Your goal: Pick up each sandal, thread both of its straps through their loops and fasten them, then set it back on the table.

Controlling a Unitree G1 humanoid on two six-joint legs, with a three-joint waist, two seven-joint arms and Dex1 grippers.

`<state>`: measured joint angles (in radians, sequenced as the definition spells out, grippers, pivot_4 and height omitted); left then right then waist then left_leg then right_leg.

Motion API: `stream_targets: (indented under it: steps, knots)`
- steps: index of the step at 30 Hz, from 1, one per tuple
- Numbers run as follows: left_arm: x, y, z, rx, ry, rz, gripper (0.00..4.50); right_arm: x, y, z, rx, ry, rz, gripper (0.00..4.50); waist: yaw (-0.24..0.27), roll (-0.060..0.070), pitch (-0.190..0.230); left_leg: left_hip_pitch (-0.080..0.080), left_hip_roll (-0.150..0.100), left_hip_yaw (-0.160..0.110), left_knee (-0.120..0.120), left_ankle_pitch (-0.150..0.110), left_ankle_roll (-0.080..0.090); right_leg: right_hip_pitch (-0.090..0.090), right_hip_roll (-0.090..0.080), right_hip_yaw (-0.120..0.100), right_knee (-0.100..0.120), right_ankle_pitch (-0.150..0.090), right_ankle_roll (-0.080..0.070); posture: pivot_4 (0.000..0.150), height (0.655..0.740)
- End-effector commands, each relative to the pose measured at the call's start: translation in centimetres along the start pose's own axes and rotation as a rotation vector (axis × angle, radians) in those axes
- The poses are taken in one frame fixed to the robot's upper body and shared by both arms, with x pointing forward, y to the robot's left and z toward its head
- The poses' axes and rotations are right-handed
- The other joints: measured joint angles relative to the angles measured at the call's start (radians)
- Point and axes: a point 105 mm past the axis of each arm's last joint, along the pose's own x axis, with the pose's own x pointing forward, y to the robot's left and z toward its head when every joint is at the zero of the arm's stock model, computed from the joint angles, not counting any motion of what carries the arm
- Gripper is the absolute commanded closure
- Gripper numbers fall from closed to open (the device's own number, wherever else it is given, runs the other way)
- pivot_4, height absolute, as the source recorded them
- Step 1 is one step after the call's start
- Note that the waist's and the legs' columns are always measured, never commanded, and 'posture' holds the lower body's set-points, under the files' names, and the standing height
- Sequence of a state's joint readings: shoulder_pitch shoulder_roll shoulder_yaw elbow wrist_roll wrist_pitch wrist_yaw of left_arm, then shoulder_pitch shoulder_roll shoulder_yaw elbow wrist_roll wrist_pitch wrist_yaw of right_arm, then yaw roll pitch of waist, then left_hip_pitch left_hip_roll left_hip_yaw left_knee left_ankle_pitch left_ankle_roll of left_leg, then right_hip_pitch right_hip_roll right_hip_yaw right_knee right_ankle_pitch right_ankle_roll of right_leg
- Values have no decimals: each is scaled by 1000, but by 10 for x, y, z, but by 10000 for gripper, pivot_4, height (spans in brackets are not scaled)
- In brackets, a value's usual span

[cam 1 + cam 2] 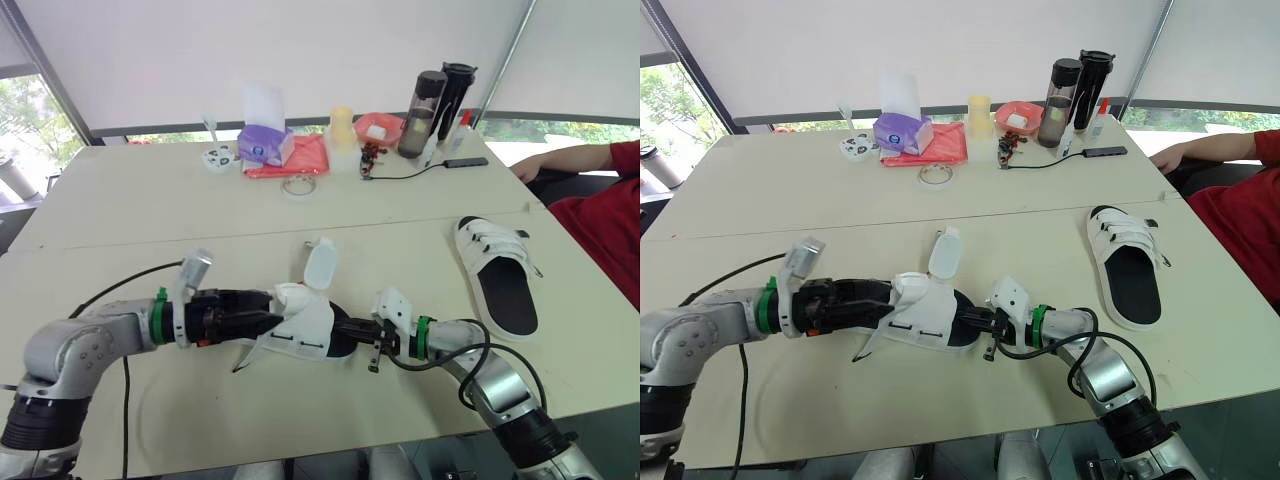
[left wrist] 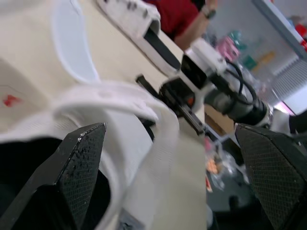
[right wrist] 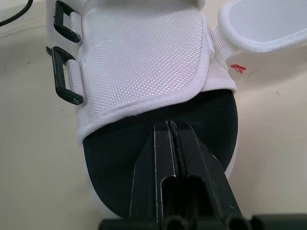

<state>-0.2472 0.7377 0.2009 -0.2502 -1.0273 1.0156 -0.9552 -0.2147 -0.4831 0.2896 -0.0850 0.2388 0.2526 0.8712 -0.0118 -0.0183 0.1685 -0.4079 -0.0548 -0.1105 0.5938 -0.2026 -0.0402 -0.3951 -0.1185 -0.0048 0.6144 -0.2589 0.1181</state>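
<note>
Progress looks about half made. Well off to the right claw's point(image 1: 343, 328) outer side, the far sandal point(image 1: 497, 272) lies flat on the counter point(image 1: 150, 200), both straps seemingly across and fastened. The near sandal point(image 1: 305, 325) sits between the two claws, unfinished: one strap point(image 1: 320, 265) stands loose above them, and both black loops point(image 3: 64, 79) are empty. The right claw is closed, its tips over the black footbed. The left claw point(image 1: 268, 322) is spread wide, straddling the white upper. Threading, fastening and setting down remain.
</note>
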Motion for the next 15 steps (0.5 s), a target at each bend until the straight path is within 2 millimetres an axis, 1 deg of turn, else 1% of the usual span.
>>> stream_targets:
  steps: [1, 5, 10, 15]
  knots:
    - [-5, -10, 6, 32, -6, -14, 525, -6, -4, -40, 89, 141, -60, 45000, -1, 0, 0, 0, 0, 0, 0, 0, 0, 0, 0, 0, 0, 0, 0, 1500, 7400]
    - [-1, -13, -1, 20, 12, -35, 525, -5, -5, -39, 88, 140, -56, 45000, 0, 0, 0, 0, 0, 0, 0, 0, 0, 0, 0, 0, 0, 0, 0, 1500, 7400]
    - [5, -16, -4, 25, 33, -59, 525, -5, -6, -38, 85, 139, -59, 45000, -1, 0, 0, 0, 0, 0, 0, 0, 0, 0, 0, 0, 0, 0, 0, 1500, 7400]
    - [13, -16, -26, 77, 155, -68, 525, -7, -7, -39, 86, 140, -66, 45000, -1, 0, 0, 0, 0, 0, 0, 0, 0, 0, 0, 0, -1, 0, 0, 1500, 7400]
